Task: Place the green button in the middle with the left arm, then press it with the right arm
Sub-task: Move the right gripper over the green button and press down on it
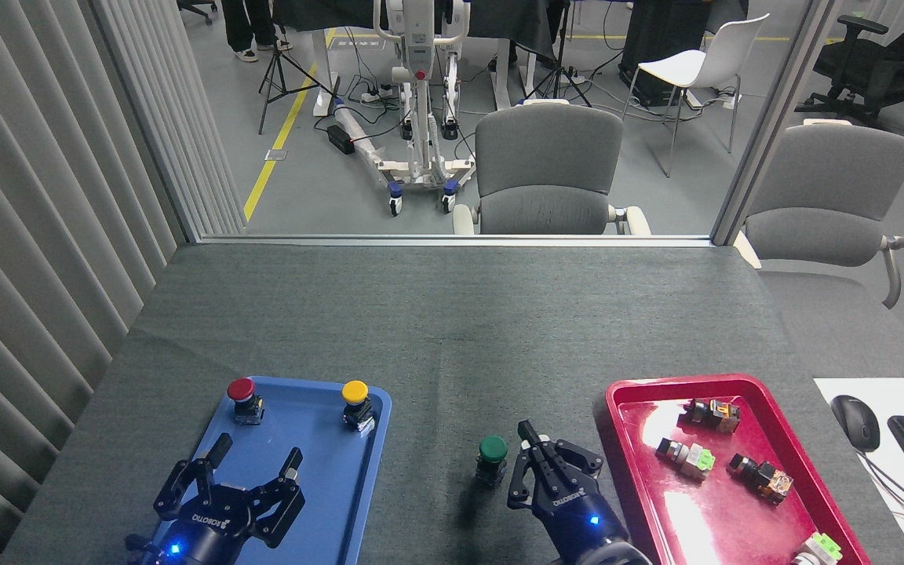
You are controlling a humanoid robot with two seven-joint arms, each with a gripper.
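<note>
My left gripper (pixel 236 490) hangs over the blue plastic tray (pixel 318 502), jaws spread apart. My right gripper (pixel 550 463) sits just right of the dark-green mushroom-capped push button (pixel 493 458), jaws drawn together. That button stands upright on bare grey felt tabletop (pixel 452 329), right of the tray.

Blue tray (pixel 318 486) sits at seven o'clock on the tabletop (pixel 452 314), red button (pixel 242 395) and yellow button (pixel 355 398) upright along its far edge; red tray (pixel 617 447) at four o'clock holds small switch parts (pixel 687 457).
</note>
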